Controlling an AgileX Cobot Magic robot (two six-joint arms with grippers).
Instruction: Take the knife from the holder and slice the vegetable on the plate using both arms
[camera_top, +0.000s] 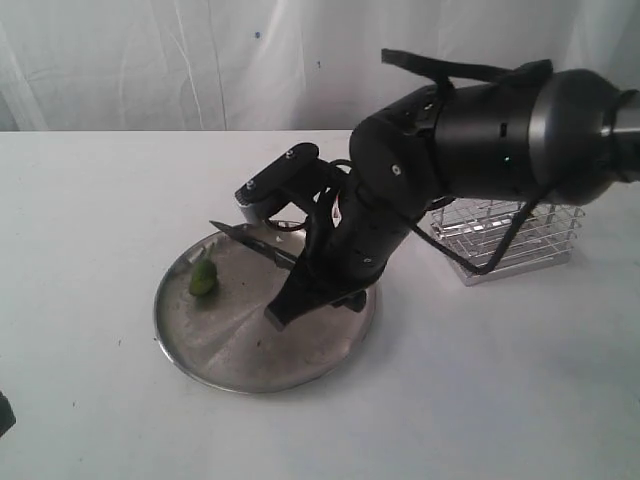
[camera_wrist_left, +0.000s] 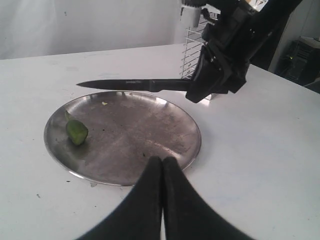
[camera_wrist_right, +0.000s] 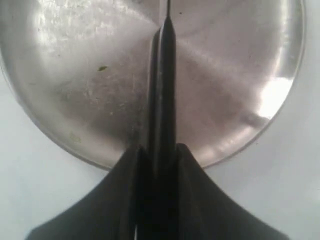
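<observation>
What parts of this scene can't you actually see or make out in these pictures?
- Exterior view: the right gripper and most of the knife are hidden by the arm.
- Right wrist view: the vegetable lies outside the frame; the knife tip is cut off.
- Left wrist view: the holder is mostly behind the arm.

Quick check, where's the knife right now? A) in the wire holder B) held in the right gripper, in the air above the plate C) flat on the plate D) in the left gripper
B: the right gripper clamps the knife by its handle, the blade level over the plate and pointing toward the vegetable; the left gripper is shut and holds nothing.
</observation>
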